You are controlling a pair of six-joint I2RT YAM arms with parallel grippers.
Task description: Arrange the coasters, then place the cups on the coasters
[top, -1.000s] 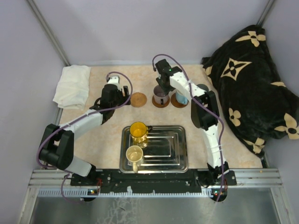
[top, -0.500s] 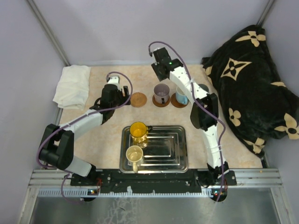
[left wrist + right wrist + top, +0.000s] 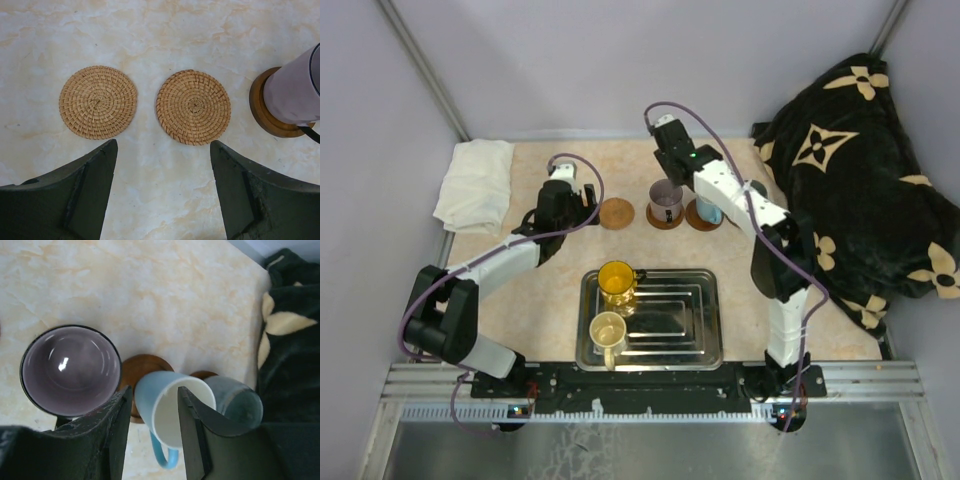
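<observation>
Three mugs at back: purple mug (image 3: 70, 370) and light blue mug (image 3: 175, 410) on wooden coasters, grey mug (image 3: 235, 402) beside, base hidden. Two woven coasters (image 3: 98, 102) (image 3: 193, 106) bare, spaced for yellow mug (image 3: 617, 278) and cream mug (image 3: 608, 328), both in tray (image 3: 695, 330). Left gripper (image 3: 162, 150) spread wide, empty, above them. Right gripper (image 3: 153, 395) parted, empty, over light blue mug.

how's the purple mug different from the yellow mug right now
Colour: the purple mug is greyish purple, the yellow mug is orange-yellow. Place: the purple mug stands on a brown coaster beyond the tray, while the yellow mug stands inside the tray with no coaster under it. Both are upright, and neither is held.
</observation>
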